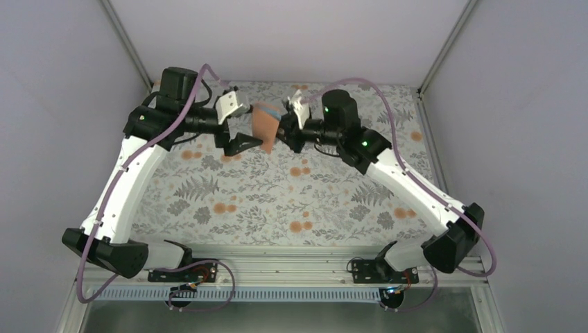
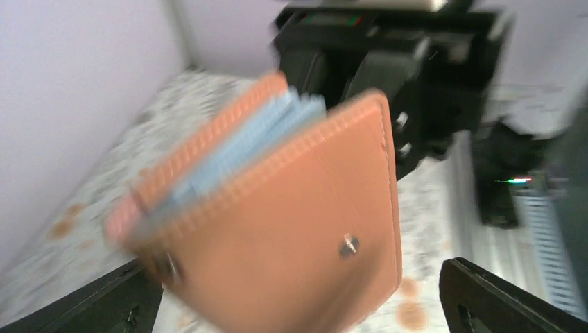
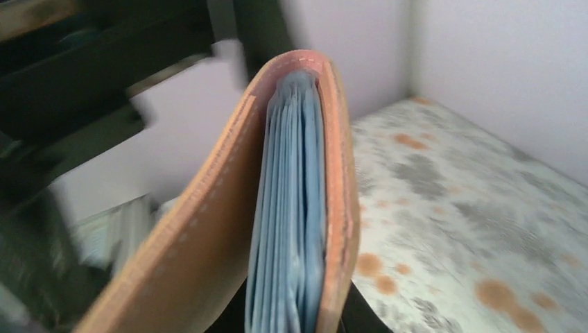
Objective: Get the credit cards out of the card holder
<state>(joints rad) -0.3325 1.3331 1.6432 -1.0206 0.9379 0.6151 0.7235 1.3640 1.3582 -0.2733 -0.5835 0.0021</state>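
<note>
The holder is up in the air over the far part of the flowered table, between the two claws. The right claw grips it from the right; its dark fingers press one tan side and the blue pockets together. The left claw stands wide, one finger on each side of the holder, and I cannot tell if they touch it. The holder is nearly folded, so only the edge of the light blue pockets shows and no card can be made out. Pale walls stand close on both sides.
</note>
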